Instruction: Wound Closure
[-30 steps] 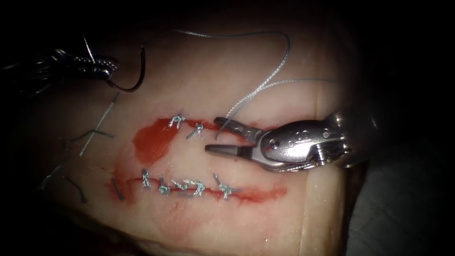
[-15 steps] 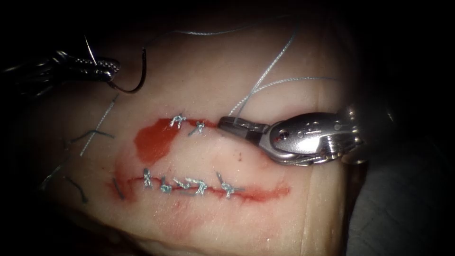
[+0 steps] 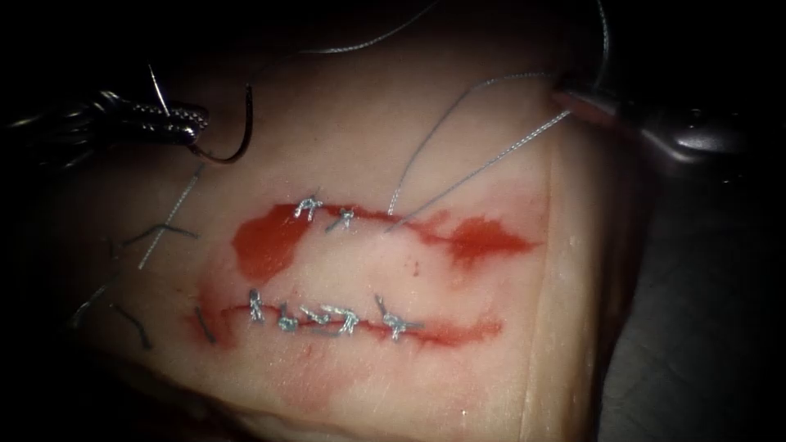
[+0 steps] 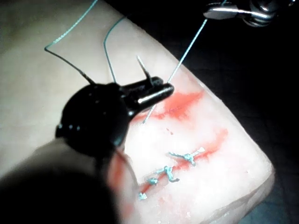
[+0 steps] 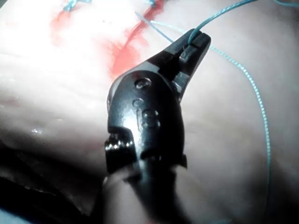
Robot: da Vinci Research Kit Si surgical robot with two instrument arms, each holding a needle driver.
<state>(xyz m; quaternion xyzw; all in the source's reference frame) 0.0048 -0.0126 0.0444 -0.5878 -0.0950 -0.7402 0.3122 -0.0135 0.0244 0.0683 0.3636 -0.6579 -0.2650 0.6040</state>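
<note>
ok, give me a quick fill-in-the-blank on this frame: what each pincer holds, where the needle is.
1. The left pincer holds the ____.
2. The right pincer is shut on the ____.
3. The needle is ____ the tissue, left of the upper cut.

Missing words: needle; thread; outside

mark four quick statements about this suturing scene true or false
1. The left end effector holds the needle. True.
2. The needle is buried in the tissue. False: it hangs clear above the tissue, left of the cuts.
3. The right end effector is shut on the thread. True.
4. The lower cut has no stitches. False: several knotted stitches cross it.
</note>
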